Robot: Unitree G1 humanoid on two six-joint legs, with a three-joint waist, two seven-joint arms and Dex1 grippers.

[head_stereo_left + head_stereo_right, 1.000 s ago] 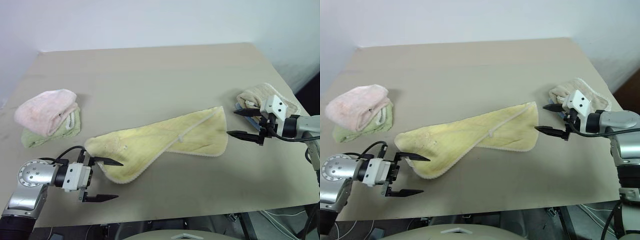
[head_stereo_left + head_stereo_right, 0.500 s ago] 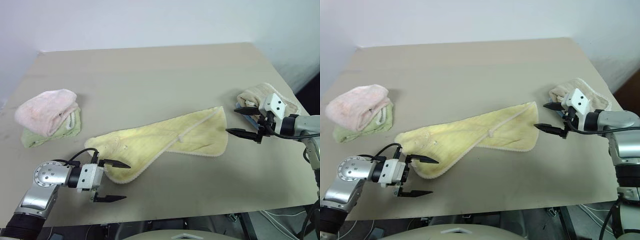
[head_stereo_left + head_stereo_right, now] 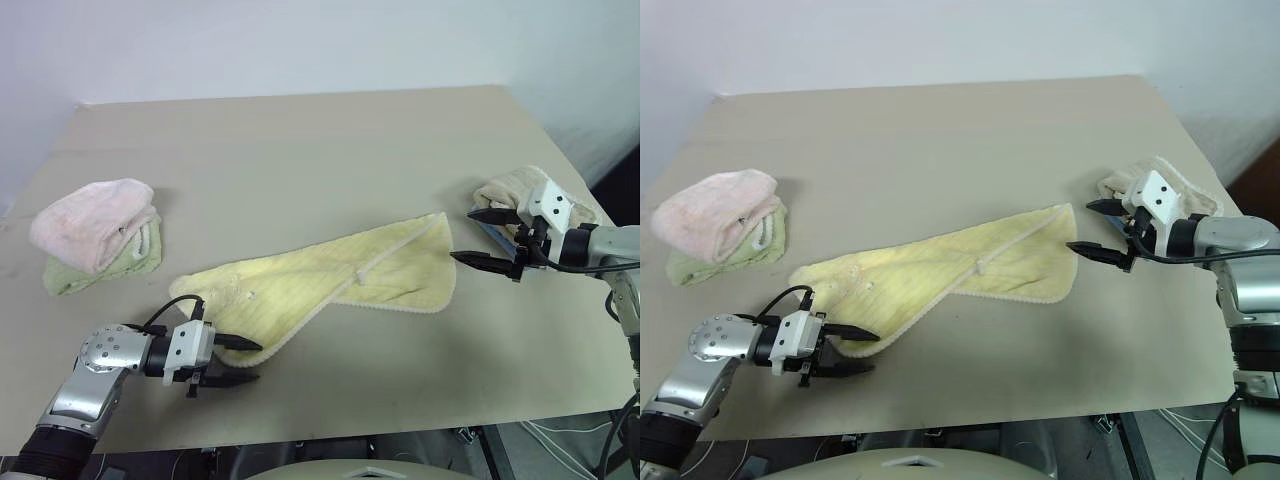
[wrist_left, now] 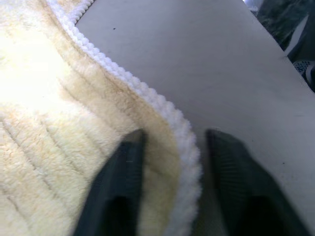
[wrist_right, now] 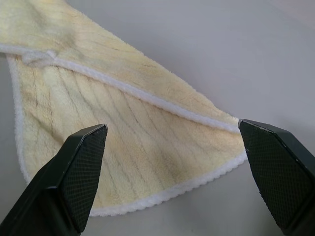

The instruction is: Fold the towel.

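The pale yellow towel (image 3: 350, 275) lies loosely doubled over in a long slanted strip across the middle of the table, its whitish piped edge showing. My left gripper (image 3: 258, 362) is low on the table at the towel's near-left corner. In the left wrist view its two black fingers (image 4: 125, 167) stand close together on either side of the towel's (image 4: 49, 98) piped edge, closing on it. My right gripper (image 3: 461, 235) hovers open just off the towel's right end. In the right wrist view the towel's (image 5: 123, 123) right corner lies between its spread fingers (image 5: 78, 162).
A folded pink towel (image 3: 95, 220) lies on a green one (image 3: 100, 265) at the table's left. Just behind my right gripper, a folded beige towel (image 3: 520, 188) sits near the right edge. The tan table (image 3: 300, 150) ends close in front of my left gripper.
My left gripper sank to the table and slid right onto the towel's near-left corner, and its wide-open jaws began closing on the piped edge. The right gripper stayed put, open.
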